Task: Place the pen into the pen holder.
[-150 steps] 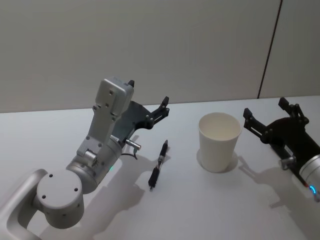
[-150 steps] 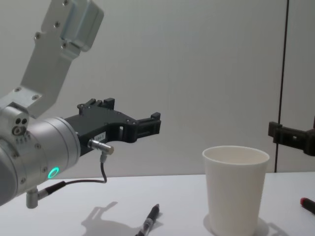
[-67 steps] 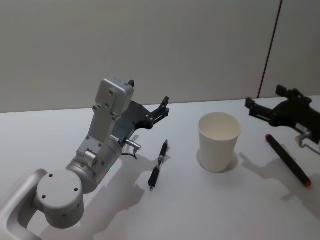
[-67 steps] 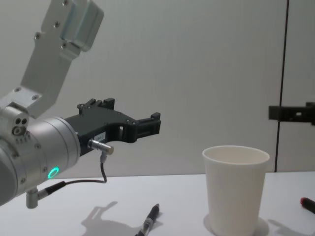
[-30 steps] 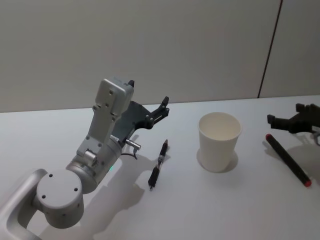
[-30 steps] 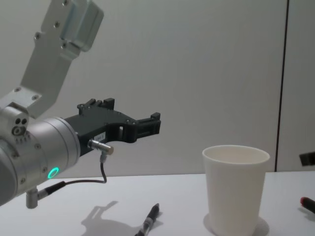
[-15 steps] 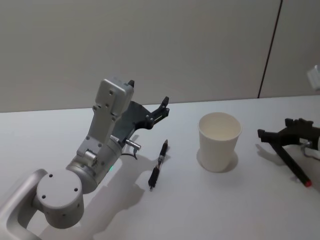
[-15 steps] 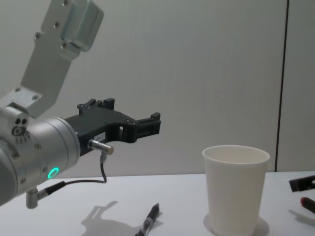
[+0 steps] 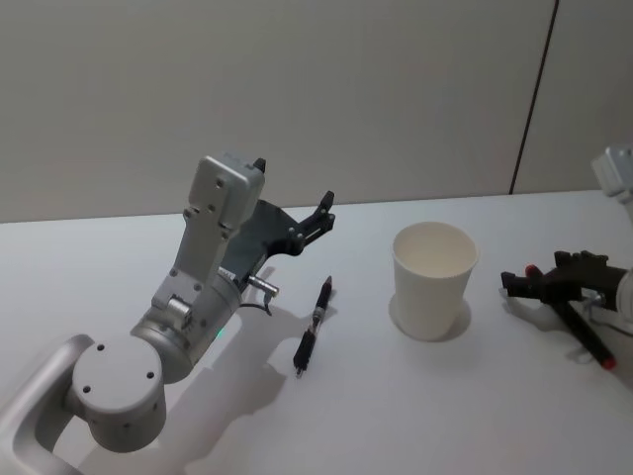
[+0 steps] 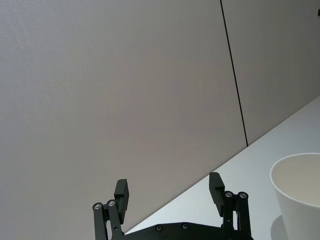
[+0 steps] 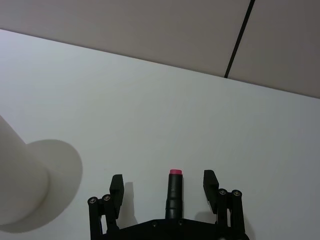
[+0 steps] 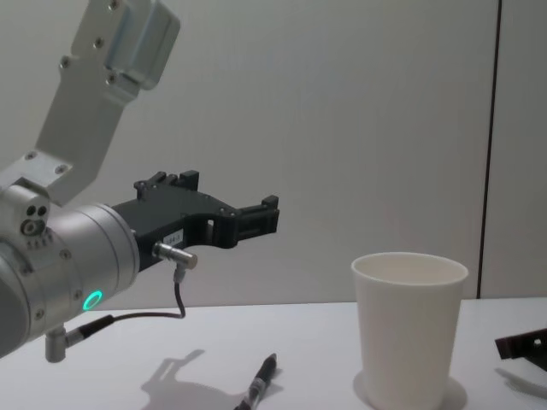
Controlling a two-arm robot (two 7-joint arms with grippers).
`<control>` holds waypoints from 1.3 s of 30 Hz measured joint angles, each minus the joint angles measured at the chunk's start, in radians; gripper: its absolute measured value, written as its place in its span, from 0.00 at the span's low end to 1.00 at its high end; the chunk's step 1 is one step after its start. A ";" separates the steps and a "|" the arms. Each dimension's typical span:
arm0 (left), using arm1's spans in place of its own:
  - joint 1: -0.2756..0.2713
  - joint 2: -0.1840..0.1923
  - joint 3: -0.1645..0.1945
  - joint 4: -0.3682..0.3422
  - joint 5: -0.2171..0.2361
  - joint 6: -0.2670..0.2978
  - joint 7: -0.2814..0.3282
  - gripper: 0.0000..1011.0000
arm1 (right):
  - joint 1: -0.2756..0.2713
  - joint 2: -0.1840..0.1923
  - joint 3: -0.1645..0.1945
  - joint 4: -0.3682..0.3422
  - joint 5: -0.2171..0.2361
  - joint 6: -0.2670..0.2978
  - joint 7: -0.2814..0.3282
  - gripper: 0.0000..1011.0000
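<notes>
Now the right tool (image 11: 163,181) has been lowered over the red-tipped pen (image 11: 174,196).
It is straddled by open jaws at 3 o'clock of the pen holder (image 9: 433,285), ready for closing; the left tool (image 10: 169,189) is parked open at 9 o'clock.

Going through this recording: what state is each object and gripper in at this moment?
pen holder: upright, empty.
black pen: lying flat, untouched.
red-tipped pen: lying flat, not gripped.
right gripper: open, fingers either side of the red-tipped pen.
left gripper: open, raised, holding nothing.
</notes>
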 joint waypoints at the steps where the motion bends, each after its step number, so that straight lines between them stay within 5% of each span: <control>1: 0.000 0.000 0.000 0.000 0.000 0.000 0.000 0.99 | -0.001 -0.001 -0.001 0.003 0.000 -0.001 -0.001 0.99; 22: 0.000 0.000 0.000 0.000 0.000 0.000 0.000 0.99 | -0.011 -0.014 -0.014 0.027 0.010 -0.018 -0.022 0.99; 28: 0.000 0.000 0.000 0.000 0.000 0.000 0.000 0.99 | -0.012 -0.016 -0.015 0.029 0.013 -0.022 -0.024 0.86; 39: 0.000 0.000 0.000 0.000 0.000 0.000 0.000 0.99 | -0.013 -0.017 -0.015 0.031 0.016 -0.022 -0.026 0.78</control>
